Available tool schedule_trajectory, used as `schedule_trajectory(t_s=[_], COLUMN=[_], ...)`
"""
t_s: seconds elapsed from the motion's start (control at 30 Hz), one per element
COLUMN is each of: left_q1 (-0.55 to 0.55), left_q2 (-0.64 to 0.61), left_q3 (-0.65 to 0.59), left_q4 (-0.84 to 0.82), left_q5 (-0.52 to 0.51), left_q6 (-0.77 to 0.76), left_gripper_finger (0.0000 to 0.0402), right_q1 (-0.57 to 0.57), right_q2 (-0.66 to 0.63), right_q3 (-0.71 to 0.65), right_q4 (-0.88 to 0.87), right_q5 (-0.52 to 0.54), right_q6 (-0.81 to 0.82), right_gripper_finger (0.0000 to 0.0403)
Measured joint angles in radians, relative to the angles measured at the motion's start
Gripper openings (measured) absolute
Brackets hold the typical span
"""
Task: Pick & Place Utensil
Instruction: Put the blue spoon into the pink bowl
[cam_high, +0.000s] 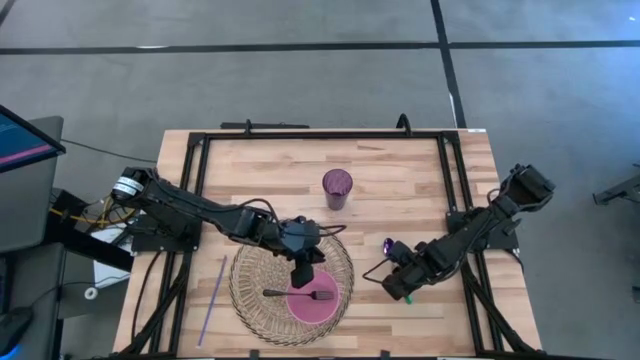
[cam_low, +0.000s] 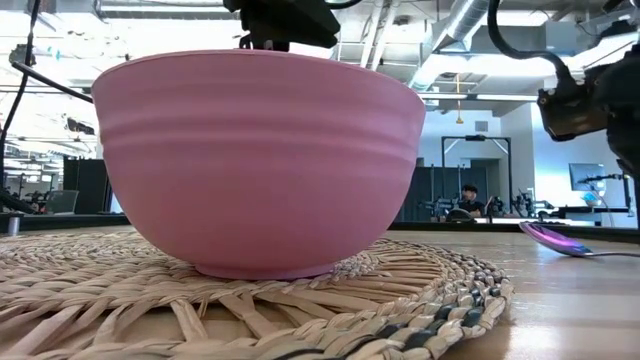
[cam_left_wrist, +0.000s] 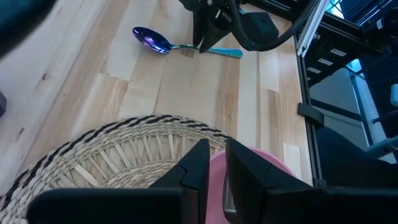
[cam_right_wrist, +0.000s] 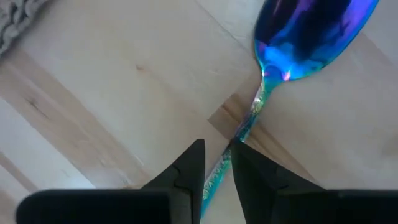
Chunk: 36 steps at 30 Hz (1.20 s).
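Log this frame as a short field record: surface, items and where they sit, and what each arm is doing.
surface: wooden table
mat: woven placemat, near the front edge
bowl: pink bowl on the placemat
fork: dark fork lying across the bowl
cup: purple cup, upright, behind the placemat
straw: purple straw, flat on the table left of the placemat
spoon: iridescent spoon lying on the table right of the placemat
left gripper: above the bowl's rim, jaws narrow, nothing seen between them
right gripper: low over the spoon's handle, jaws astride it
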Motion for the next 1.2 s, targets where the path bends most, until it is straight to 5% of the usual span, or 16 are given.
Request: schedule_trajectory(t_s=[1.2], left_q1=[-0.025], left_q2=[0.000], left_q3=[0.000], left_q4=[0.000], left_q5=[0.000], left_q6=[0.003], left_gripper_finger=[0.0053], right_q1=[0.048], right_q2=[0.104], right_q3=[0.006], right_q4=[0.033], right_q5=[0.073], right_q6=[0.037], right_gripper_finger=[0.0069])
